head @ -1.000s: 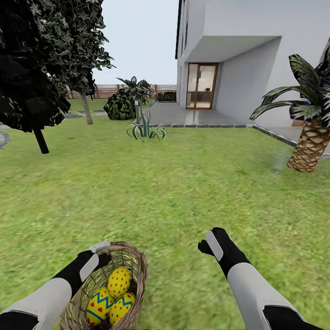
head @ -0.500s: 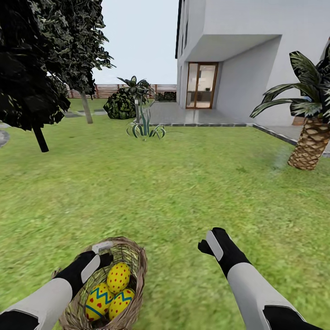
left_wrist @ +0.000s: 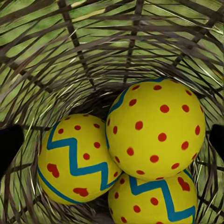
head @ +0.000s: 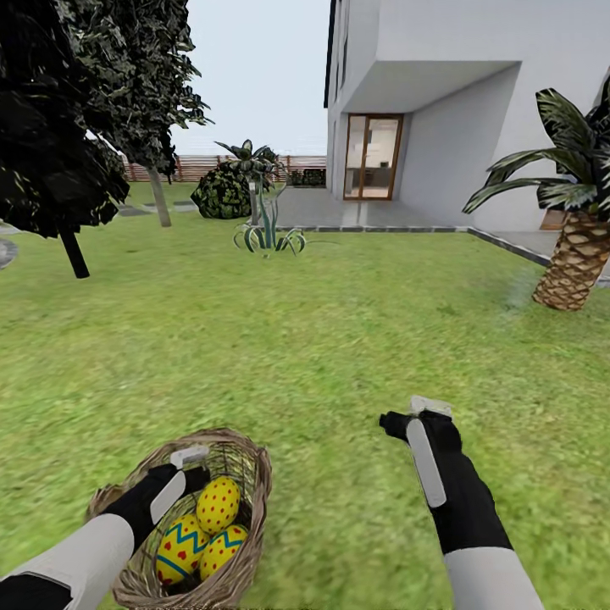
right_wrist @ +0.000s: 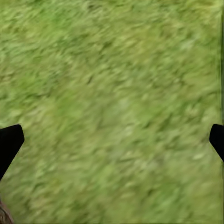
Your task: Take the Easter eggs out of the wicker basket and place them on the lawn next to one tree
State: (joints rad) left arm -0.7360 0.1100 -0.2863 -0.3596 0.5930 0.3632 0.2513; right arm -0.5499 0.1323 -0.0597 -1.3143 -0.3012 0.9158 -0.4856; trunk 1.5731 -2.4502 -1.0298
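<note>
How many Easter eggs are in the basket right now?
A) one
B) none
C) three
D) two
C: the left wrist view looks into the wicker basket and shows three yellow Easter eggs: one on top, one with a blue zigzag beside it, one underneath.

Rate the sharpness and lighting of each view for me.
Head view: flat, even light without hard shadows; the lawn looks smeared, the house and palm crisp. Left wrist view: the Easter eggs are sharp and bright, and the wicker basket weave is clear against blurry grass. Right wrist view: the grass is soft and blurred, the dark fingertips at the edges.
</note>
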